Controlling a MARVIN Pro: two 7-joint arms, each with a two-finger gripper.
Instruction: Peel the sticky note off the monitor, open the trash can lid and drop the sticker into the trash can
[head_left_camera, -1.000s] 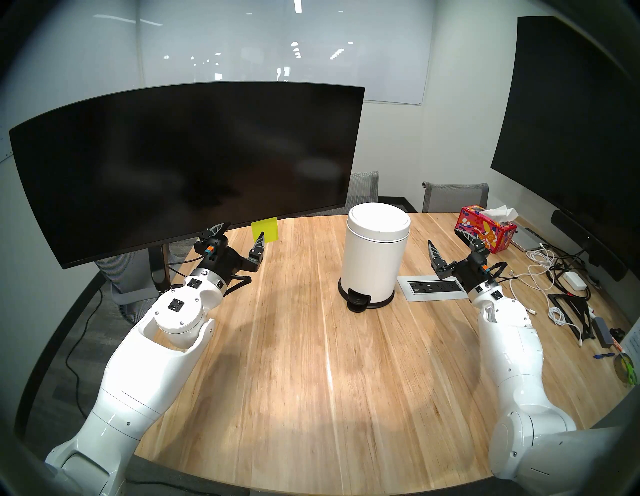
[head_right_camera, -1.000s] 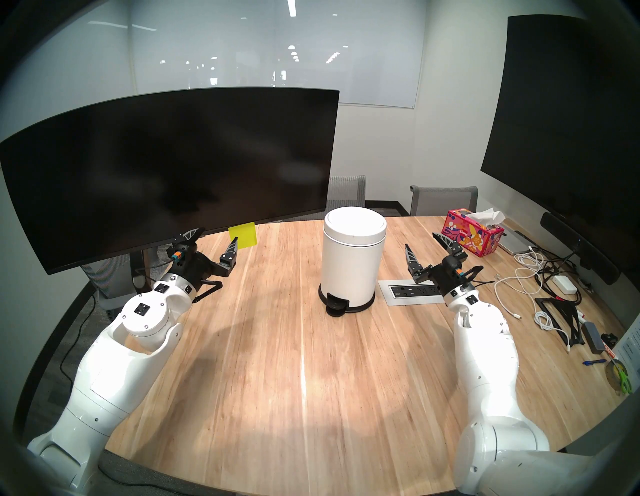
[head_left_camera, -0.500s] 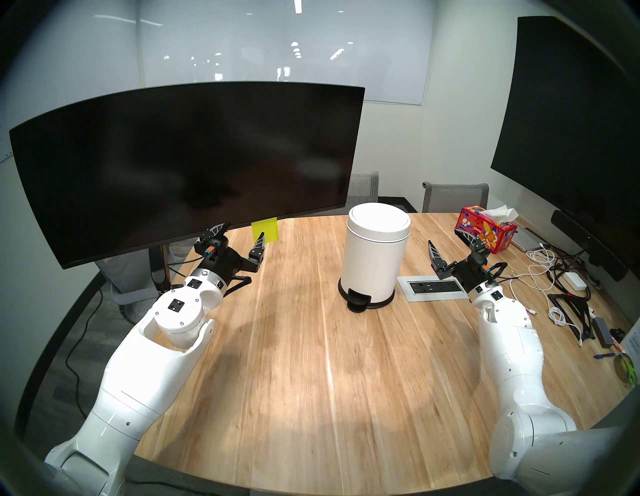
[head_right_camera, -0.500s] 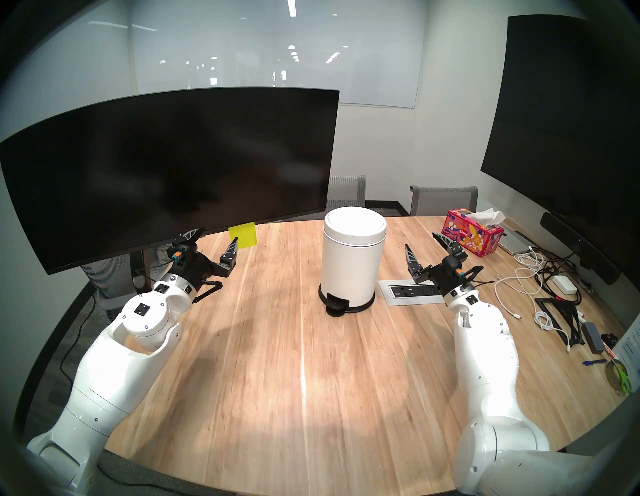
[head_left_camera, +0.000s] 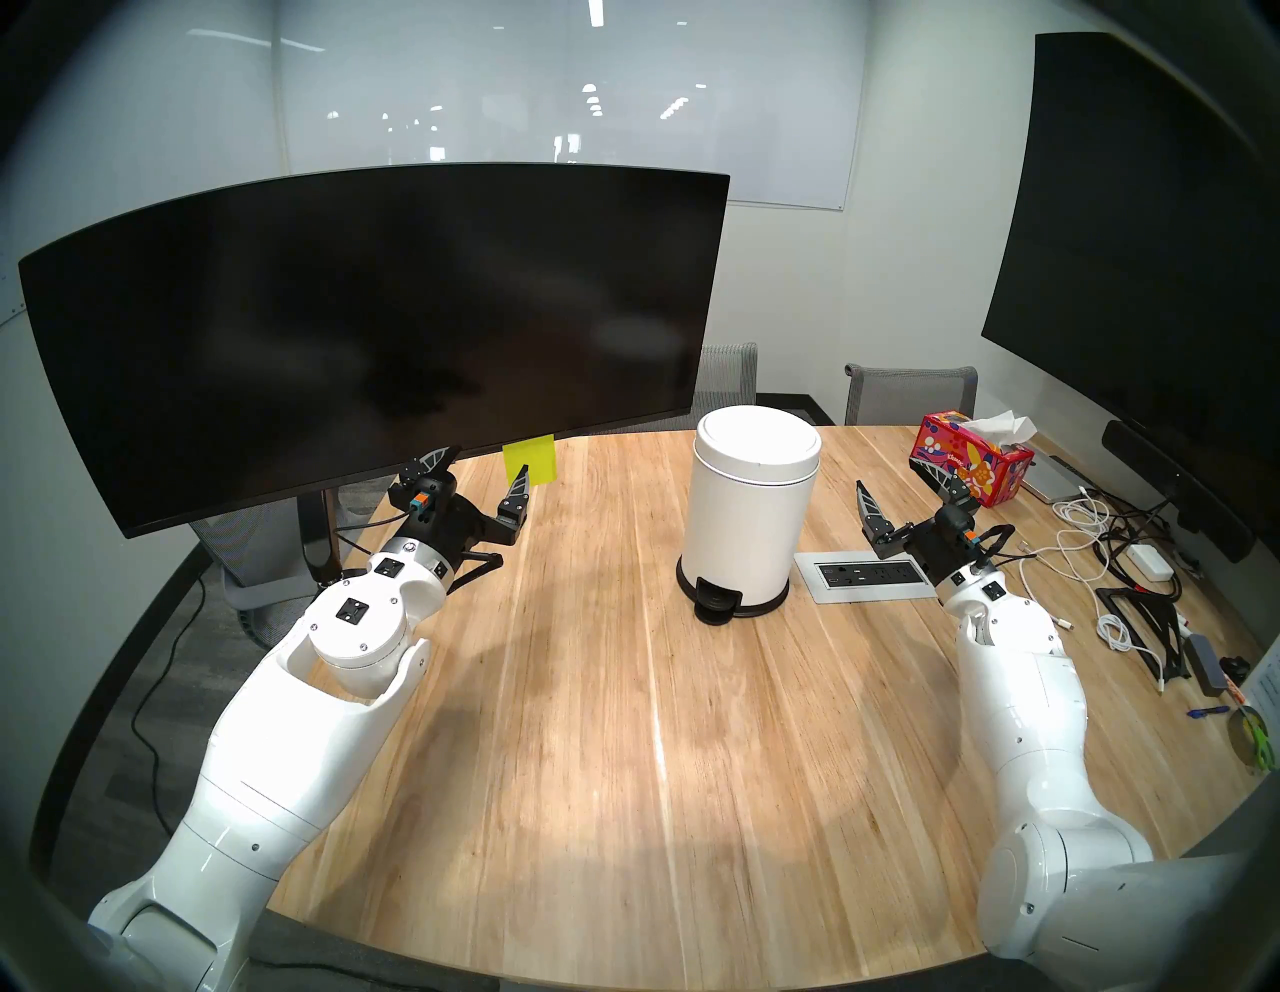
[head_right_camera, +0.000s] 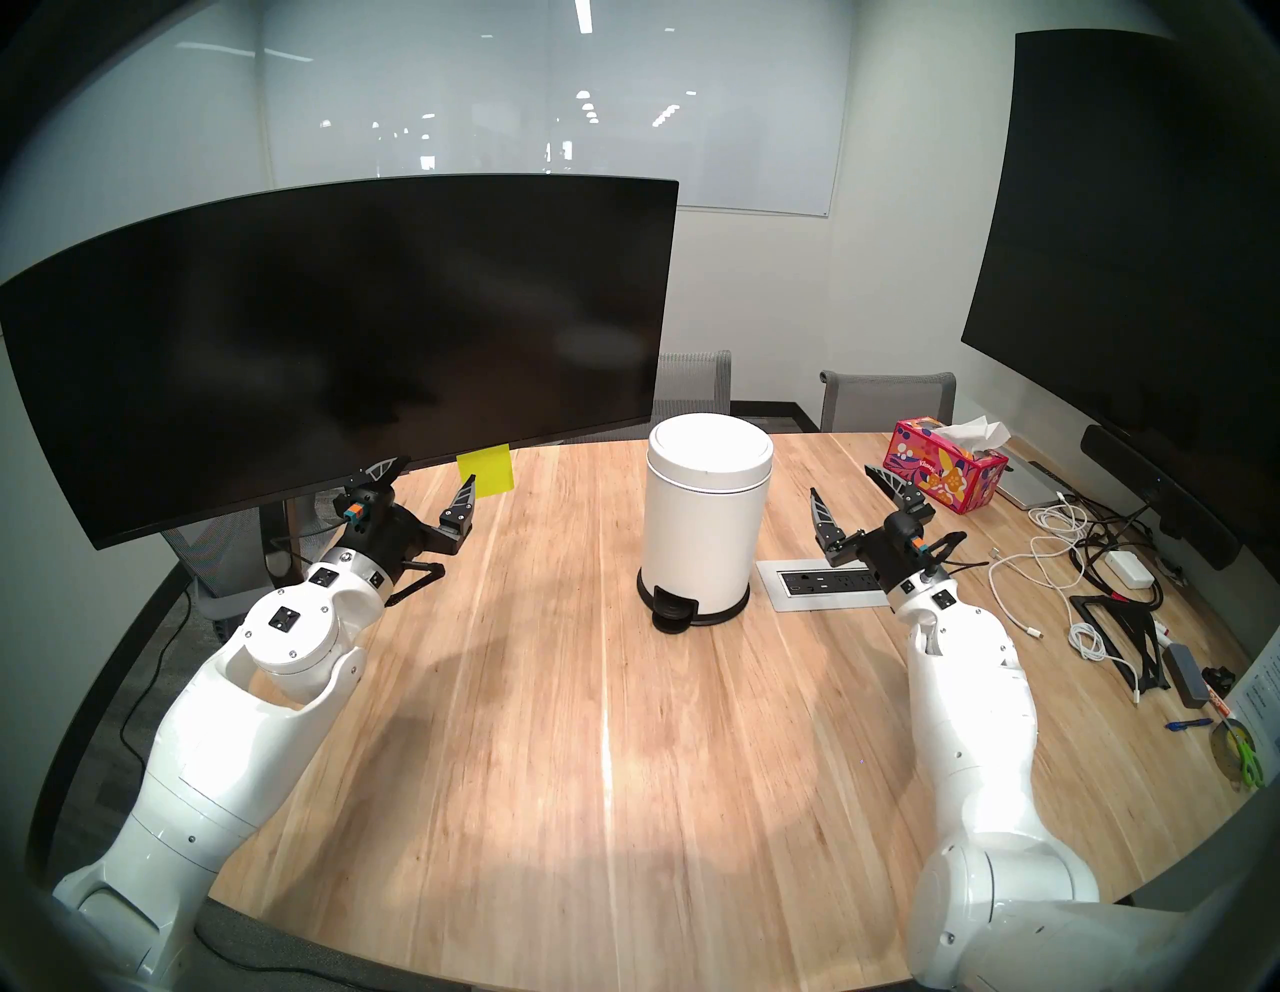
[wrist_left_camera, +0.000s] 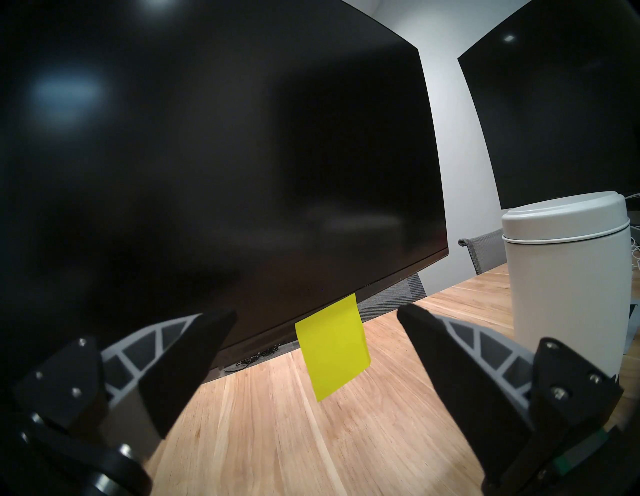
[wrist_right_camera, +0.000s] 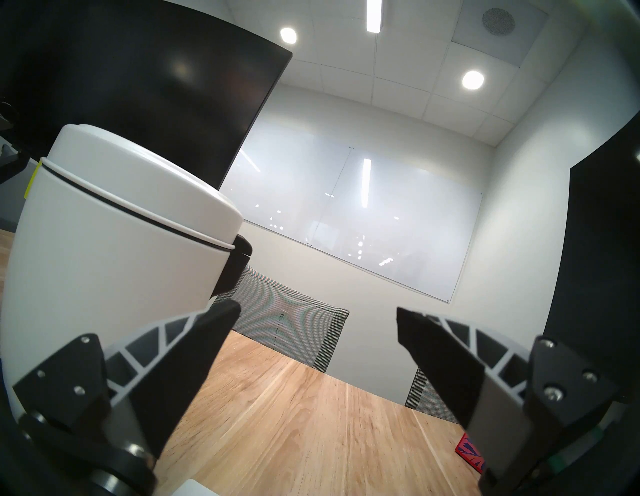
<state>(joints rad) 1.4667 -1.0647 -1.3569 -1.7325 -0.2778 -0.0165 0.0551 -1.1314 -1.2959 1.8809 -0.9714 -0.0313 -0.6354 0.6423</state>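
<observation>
One legible word, "Kleenex", on the red tissue box (head_left_camera: 970, 465).

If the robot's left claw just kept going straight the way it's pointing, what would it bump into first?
Probably the sticky note hanging from the monitor's bottom edge; it sits nearly centred ahead of the open left gripper. Depth is unclear, so the monitor edge could come first.

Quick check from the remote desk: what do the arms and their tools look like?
Both arms are glossy white rounded shells with small black square ports. Each ends in a black tool, left tool and right tool: two tapered black fingers with pale lattice ribs, an orange-and-teal block and thin black cables at the base.
</observation>
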